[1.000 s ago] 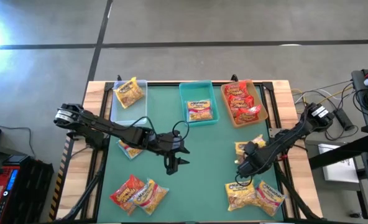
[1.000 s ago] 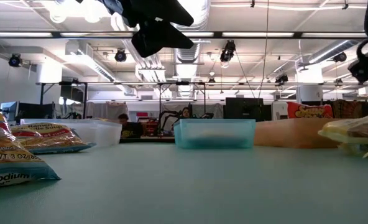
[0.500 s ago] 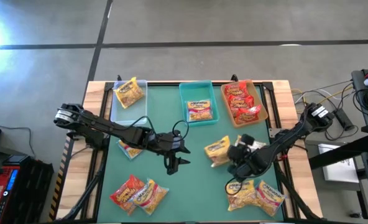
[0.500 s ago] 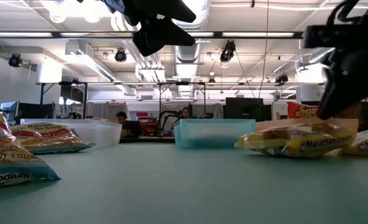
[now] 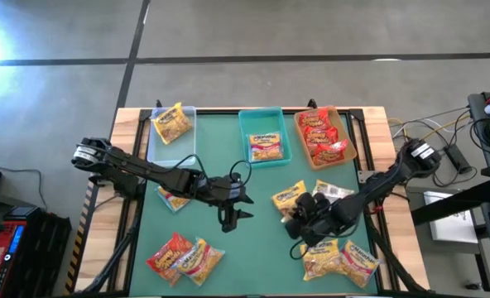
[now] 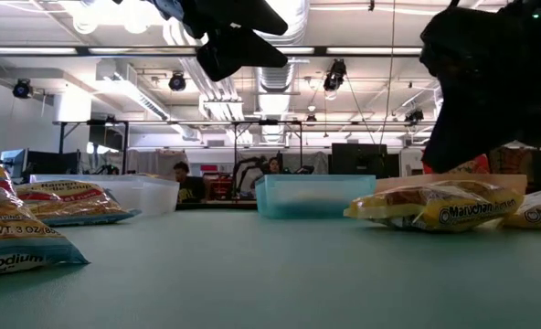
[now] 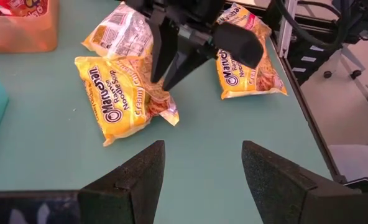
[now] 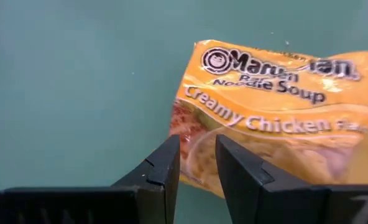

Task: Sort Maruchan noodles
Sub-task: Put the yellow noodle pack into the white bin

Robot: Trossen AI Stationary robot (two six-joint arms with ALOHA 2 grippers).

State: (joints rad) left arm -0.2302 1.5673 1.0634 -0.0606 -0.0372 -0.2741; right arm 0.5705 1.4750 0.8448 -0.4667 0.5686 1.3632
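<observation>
A yellow Creamy Chicken noodle packet (image 5: pixel 288 197) (image 8: pixel 277 118) lies flat mid-table. My right gripper (image 5: pixel 296 222) (image 8: pixel 197 168) hangs just over its near corner, fingers a narrow gap apart; the low view shows the right gripper (image 6: pixel 440 160) above the packet (image 6: pixel 435 206), not touching. My left gripper (image 5: pixel 235 213) (image 7: pixel 202 180) hovers open above bare mat left of the packet. Other packets lie near left (image 5: pixel 185 257), near right (image 5: pixel 340 258), under the left arm (image 5: pixel 175 199) and beside the right arm (image 5: pixel 336 192).
Three bins stand along the far edge: a clear bin (image 5: pixel 156 147) with a yellow packet, a teal bin (image 5: pixel 247 124) with one packet, and a tan bin (image 5: pixel 351 136) with red packets. Bare mat lies between the two grippers and in front of the teal bin.
My right gripper has travelled from the table's right side toward the middle. The yellow packet went with it leftward over the first half second, and has since lain still on the mat while the gripper moved on.
</observation>
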